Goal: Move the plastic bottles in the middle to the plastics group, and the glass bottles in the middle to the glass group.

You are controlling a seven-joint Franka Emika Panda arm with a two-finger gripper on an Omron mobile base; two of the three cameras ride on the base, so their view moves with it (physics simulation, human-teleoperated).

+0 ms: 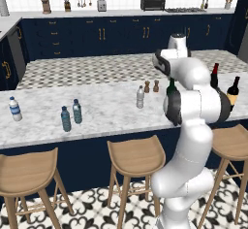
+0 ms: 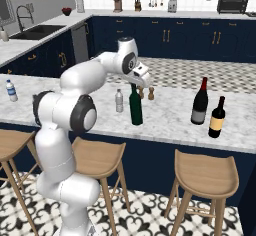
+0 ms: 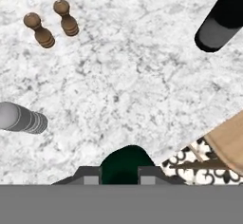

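Nearest, along the bottom of both base views, wooden stools (image 2: 205,176) stand against the dark blue front of the marble surface (image 1: 106,114). In the right base view the white arm reaches in from the lower left, and its gripper (image 2: 134,86) sits at the top of the green bottle (image 2: 135,107), which stands upright on the surface at the centre of the frame. In the hand view the two dark tips are clenched on the bottle's dark green top at the bottom centre.

Just left of it in the right base view stands the clear greyish bottle (image 2: 119,101). To the right stand the two wine bottles, the grey-labelled one (image 2: 200,103) and the tan-labelled one (image 2: 217,118).

In the left base view, lower left, the teal bottle (image 1: 66,119) and a pale blue bottle (image 1: 77,111) stand close together, the white bottle with a blue band (image 1: 15,109) further left.

Beyond the clear bottle, two small brown shakers (image 1: 151,86) stand side by side.
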